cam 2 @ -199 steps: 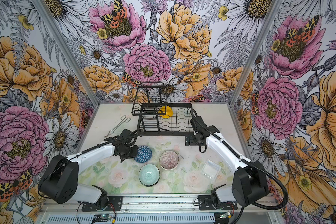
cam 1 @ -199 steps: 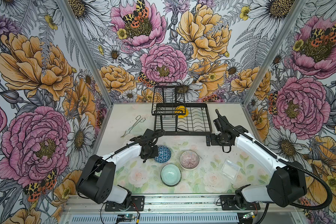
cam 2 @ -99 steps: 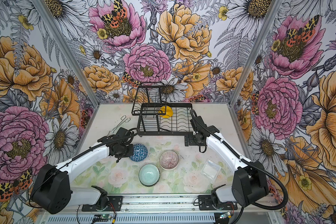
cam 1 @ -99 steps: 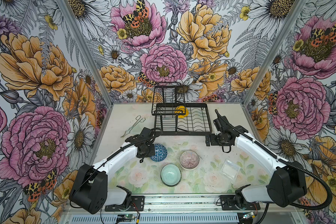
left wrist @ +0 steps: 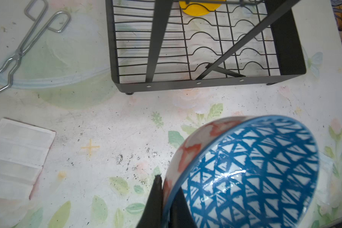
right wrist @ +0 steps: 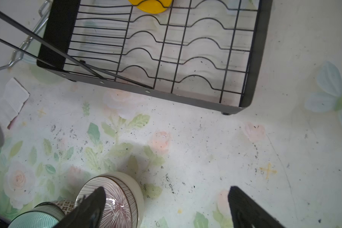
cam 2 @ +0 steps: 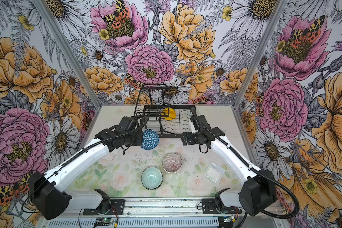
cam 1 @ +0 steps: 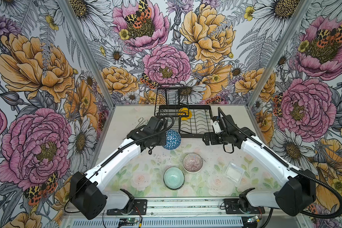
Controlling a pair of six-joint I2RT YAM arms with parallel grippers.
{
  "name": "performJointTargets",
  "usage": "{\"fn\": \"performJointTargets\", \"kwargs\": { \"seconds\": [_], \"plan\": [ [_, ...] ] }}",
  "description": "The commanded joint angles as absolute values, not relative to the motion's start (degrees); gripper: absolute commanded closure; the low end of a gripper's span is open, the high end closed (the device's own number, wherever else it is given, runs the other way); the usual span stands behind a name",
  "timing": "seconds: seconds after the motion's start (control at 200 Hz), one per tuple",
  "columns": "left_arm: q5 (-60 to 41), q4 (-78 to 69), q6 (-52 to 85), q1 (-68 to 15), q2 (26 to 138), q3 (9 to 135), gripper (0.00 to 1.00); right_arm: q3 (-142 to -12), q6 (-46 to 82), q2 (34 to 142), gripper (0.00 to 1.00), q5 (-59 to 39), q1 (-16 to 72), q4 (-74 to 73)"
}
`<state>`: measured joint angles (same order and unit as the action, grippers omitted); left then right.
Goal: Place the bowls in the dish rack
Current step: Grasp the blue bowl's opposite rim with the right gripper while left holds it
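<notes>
Far left, the tongs [cam 1: 141,122] lie on the table [cam 1: 205,189] beside the rack [cam 1: 192,135]. Next comes the left gripper [left wrist: 166,189], its jaws pinched narrow on the rim of the blue bowl [cam 1: 172,139], with one finger [left wrist: 156,189] outside the wall and the other inside. The bowl is tipped up on edge, its patterned inside showing in both top views, and it sits just in front of the rack's near left corner, not in it. The yellow bowl [cam 1: 185,114] stands in a slot toward the back of the rack. Nearer the front of the table, the teal bowl [cam 1: 173,178] and the pink bowl [cam 1: 192,162] sit upright close together, both outside the rack. Whether the teal bowl rests on another bowl I cannot tell. The right gripper [right wrist: 167,189] hangs over bare table in front of the rack's near right corner, jaws spread wide and empty; in the right wrist view the pink bowl shows beside one finger [right wrist: 91,205]. Farthest right, the tub [cam 1: 234,171] lies well apart from the bowls.
</notes>
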<state>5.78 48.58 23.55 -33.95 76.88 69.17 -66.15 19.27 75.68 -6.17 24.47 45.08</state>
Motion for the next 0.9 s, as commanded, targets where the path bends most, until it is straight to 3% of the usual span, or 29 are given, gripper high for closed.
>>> {"fn": "performJointTargets", "kwargs": {
  "seconds": [0.0, 0.365, 0.896],
  "plan": [
    [4.3, 44.5, 22.0, -35.0, 79.1, 72.3, 1.0, -68.6, 18.9, 72.6, 0.06, -8.4, 25.7, 42.8],
    [2.8, 41.1, 20.3, -38.2, 85.7, 77.6, 1.0, -69.7, 22.4, 75.2, 0.25, -12.7, 28.3, 39.8],
    [0.2, 38.5, 20.8, -40.0, 88.6, 77.8, 1.0, -70.7, 23.2, 79.0, 0.37, -15.0, 30.2, 36.5]
  ]
}}
